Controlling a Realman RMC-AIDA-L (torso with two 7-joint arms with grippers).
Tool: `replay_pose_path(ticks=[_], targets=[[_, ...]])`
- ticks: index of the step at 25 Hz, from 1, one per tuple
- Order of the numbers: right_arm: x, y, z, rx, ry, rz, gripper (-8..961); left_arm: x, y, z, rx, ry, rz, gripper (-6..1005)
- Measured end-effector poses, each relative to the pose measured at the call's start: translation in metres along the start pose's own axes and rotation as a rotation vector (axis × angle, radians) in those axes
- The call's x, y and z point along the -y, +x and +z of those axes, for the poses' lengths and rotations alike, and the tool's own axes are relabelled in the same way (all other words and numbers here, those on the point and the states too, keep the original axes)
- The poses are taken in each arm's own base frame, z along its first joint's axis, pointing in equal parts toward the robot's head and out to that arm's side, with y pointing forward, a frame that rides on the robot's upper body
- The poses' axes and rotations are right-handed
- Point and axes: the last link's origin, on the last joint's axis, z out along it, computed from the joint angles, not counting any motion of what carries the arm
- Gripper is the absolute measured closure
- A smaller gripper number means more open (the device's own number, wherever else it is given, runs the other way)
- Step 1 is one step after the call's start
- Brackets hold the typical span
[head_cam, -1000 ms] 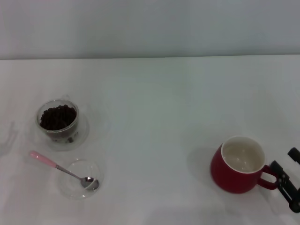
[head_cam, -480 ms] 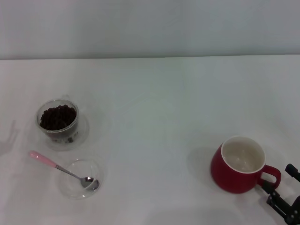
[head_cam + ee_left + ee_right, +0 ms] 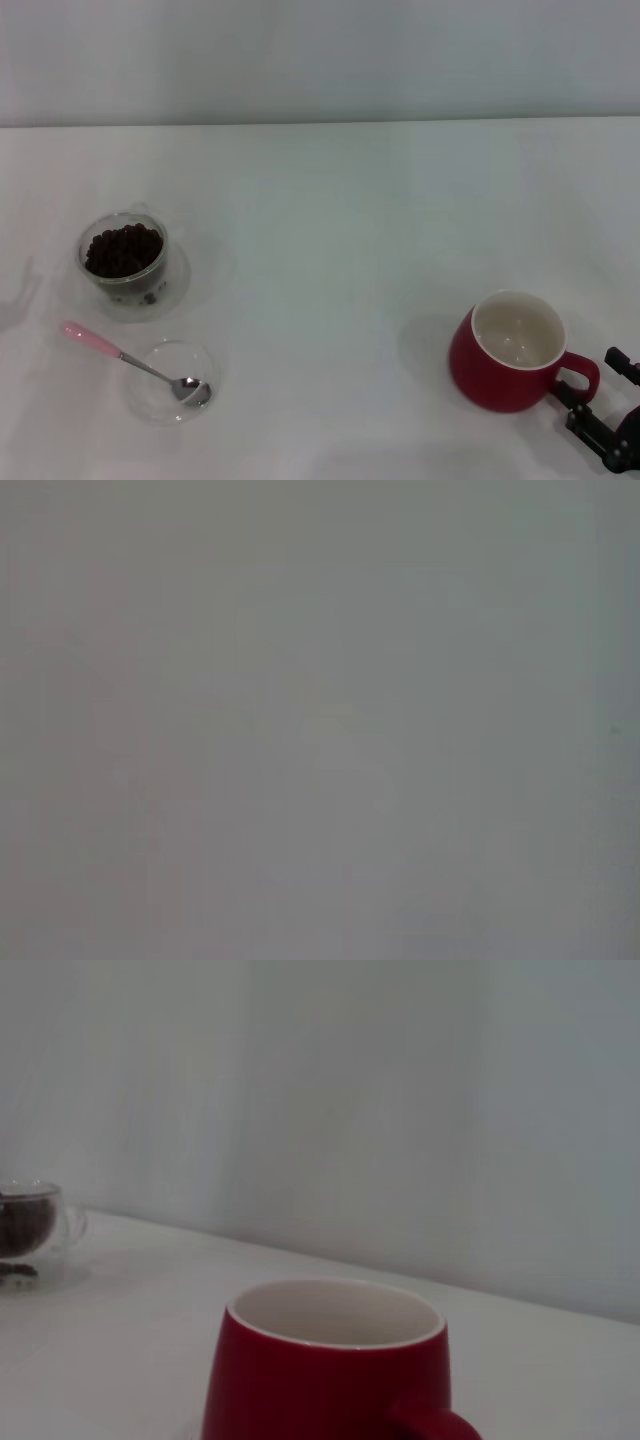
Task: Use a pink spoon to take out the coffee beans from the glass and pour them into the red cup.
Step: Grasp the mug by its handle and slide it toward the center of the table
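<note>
The red cup (image 3: 512, 352) stands at the front right, its white inside empty and its loop handle (image 3: 580, 376) pointing right. My right gripper (image 3: 598, 395) is low beside the handle, open, one finger on each side of it, holding nothing. The cup shows in the lower middle of the right wrist view (image 3: 320, 1380). The glass (image 3: 125, 258) with coffee beans (image 3: 122, 248) stands at the far left and also shows in the right wrist view (image 3: 30, 1225). The pink spoon (image 3: 120, 357) lies in front of it, bowl in a dish. My left gripper is out of view.
A flat shallow clear glass dish (image 3: 160, 400) sits at the front left and holds the spoon's metal bowl. The white table (image 3: 330, 260) runs back to a pale wall. The left wrist view shows only plain grey.
My right gripper has moved down toward the table top, staying beside the cup's handle. The cup, glass and spoon have stayed in place.
</note>
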Motion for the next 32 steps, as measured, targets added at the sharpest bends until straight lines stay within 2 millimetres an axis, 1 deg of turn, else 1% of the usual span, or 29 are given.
replay_pose_path(ticks=[13,21,32], targets=[[0.004,-0.0006,0.0016,-0.001,0.002,-0.022,247,-0.0006,0.002,0.0047,-0.01,-0.002,0.0,111],[0.0044,-0.0029,0.003,0.011,-0.013,-0.031,595,-0.0033,0.0014,0.0053,-0.007,-0.006,-0.007,112],[0.0066,-0.0012,0.0049,-0.005,-0.012,-0.039,728,-0.0049,-0.0003,0.0037,0.001,-0.003,-0.016,111]])
